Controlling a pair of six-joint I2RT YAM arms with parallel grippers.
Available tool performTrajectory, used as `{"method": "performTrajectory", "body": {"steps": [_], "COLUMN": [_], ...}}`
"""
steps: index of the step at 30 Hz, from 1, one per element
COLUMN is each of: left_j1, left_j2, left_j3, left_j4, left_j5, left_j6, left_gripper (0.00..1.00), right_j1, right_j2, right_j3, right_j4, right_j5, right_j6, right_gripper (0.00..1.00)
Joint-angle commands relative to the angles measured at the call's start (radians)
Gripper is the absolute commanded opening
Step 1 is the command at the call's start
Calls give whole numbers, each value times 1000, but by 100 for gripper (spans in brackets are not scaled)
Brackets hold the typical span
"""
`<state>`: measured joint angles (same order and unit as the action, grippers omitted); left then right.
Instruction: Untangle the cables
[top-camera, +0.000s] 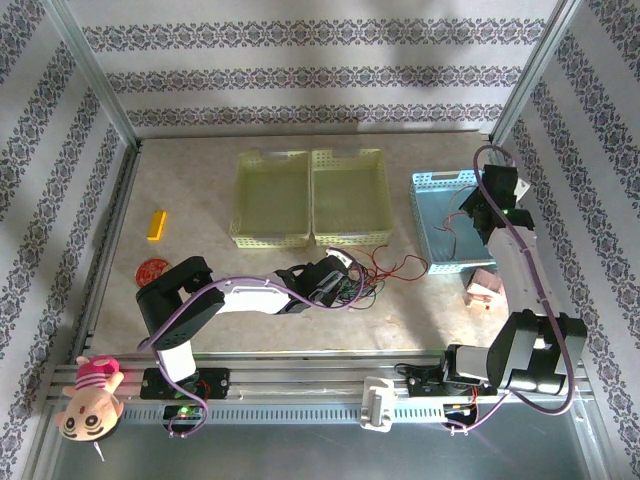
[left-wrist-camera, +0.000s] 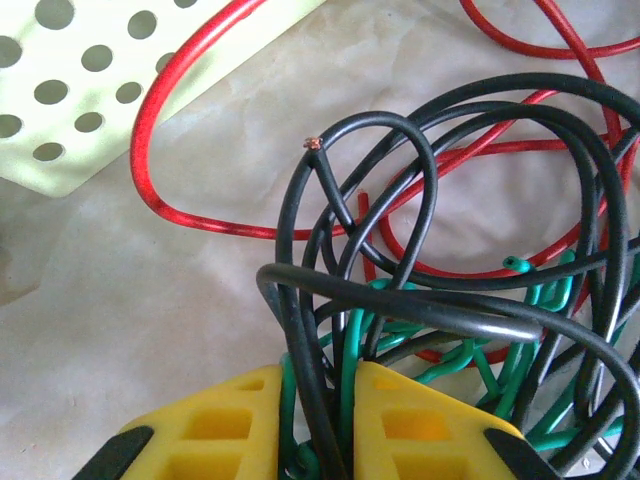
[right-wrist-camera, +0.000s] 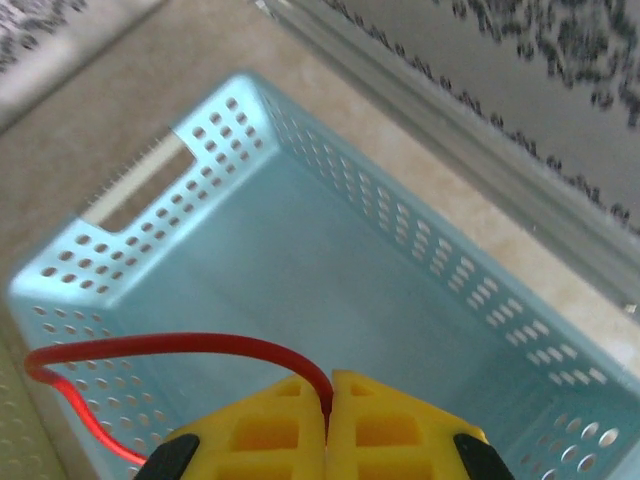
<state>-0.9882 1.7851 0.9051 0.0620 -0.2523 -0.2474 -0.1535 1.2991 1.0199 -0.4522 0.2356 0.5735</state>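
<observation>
The cables (top-camera: 372, 275) (black, red and green, too knotted to count singly) lie on the table (top-camera: 200, 200) just near of two pale yellow baskets (top-camera: 272, 158). The left gripper (left-wrist-camera: 345, 400) pinches black and green strands of the tangle. The right gripper (right-wrist-camera: 328, 395), clamped on one red cable (right-wrist-camera: 180, 343), hangs over the single blue basket (right-wrist-camera: 215, 110), far right.

Two pale yellow baskets (top-camera: 272, 195) (top-camera: 350, 195) are sitting at twelve o'clock, one blue basket (top-camera: 440, 235) at two o'clock. One yellow block (top-camera: 156, 224), one red disc (top-camera: 153, 268), one plush toy (top-camera: 90, 395) and one brown box (top-camera: 487, 287) are lying about; cables (top-camera: 358, 285) are showing three colours
</observation>
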Motion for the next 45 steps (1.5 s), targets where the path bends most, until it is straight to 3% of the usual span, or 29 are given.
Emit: {"method": "performTrajectory", "body": {"steps": [1,2,3,6,15,21,28,31,33,35,41,42,45], "left_j1": [-1,-1,-1,-1,-1,-1,-1,-1,-1,-1,-1,-1,-1], "left_j2": [31,30,30,29,20,20,22,21,23,23,30,31,32], "left_j3": [-46,-44,-45,-46,-64,-65,-64,-64,-64,-62,-54,-52,-51], "left_j4": [-89,-89,-89,-89,-69,-69,-71,-71,-71,-73,-78,-80,-80], "left_j5": [-3,-1,-2,-6,-16,-20,-24,-25,-28,-28,-22,-22,-16], "left_j6": [-5,-4,-3,-7,-12,-13,-16,-17,-19,-20,-13,-12,-10], "left_gripper": [4,5,5,6,6,7,8,8,8,8,8,8,9], "right_j1": [-4,-4,-3,1,114,195,251,261,263,264,263,264,263], "right_j2": [27,45,62,87,-82,-184,-247,-247,-244,-249,-257,-251,-239], "right_j3": [-33,-30,-24,-3,-120,-222,-324,-337,-335,-323,-237,-226,-219], "right_j4": [50,50,43,-11,-105,-155,-213,-221,-226,-228,-228,-235,-250], "right_j5": [-42,-80,-114,-169,-140,-386,-406,-417,-414,-397,-368,-366,-387], "right_j6": [93,89,80,51,-2,3,62,62,66,69,47,42,38], "right_gripper": [16,33,43,50,53,53,53,47,19,0,0,2,35]}}
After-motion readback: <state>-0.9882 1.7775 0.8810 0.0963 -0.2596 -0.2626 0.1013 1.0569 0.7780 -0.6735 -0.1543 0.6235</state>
